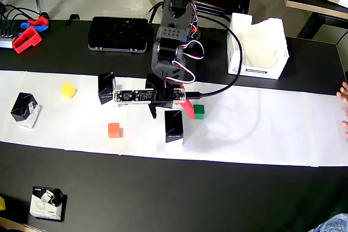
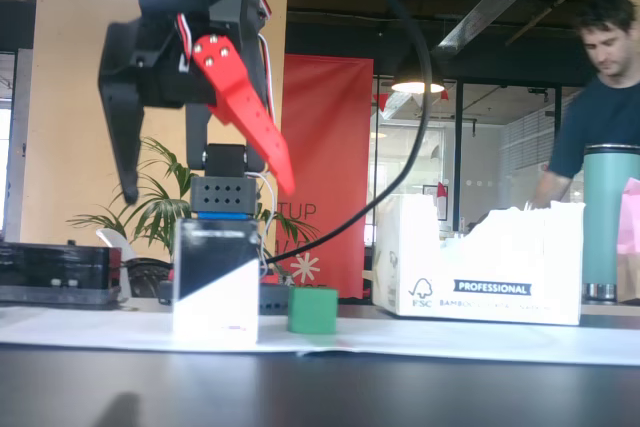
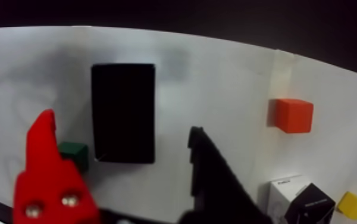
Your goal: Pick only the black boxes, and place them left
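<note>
Black box (image 3: 124,113) stands below the open end effector (image 3: 121,140), untouched.

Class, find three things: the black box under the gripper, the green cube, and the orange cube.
black box (image 3: 124,113), wrist view: middle of its black top face.
green cube (image 2: 313,310), fixed view: centre of its front face.
orange cube (image 1: 113,130), overhead view: middle of its top face.

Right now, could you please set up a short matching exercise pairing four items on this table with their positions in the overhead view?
Items:
1. green cube
2. yellow cube
3. orange cube
4. big white carton

Positions:
A. on the black table beyond the paper strip, right of the arm
B. beside the red finger
C. near the paper's front edge, left of the black box under the gripper
D. far left on the paper

Pairs: 1-B, 2-D, 3-C, 4-A
</note>
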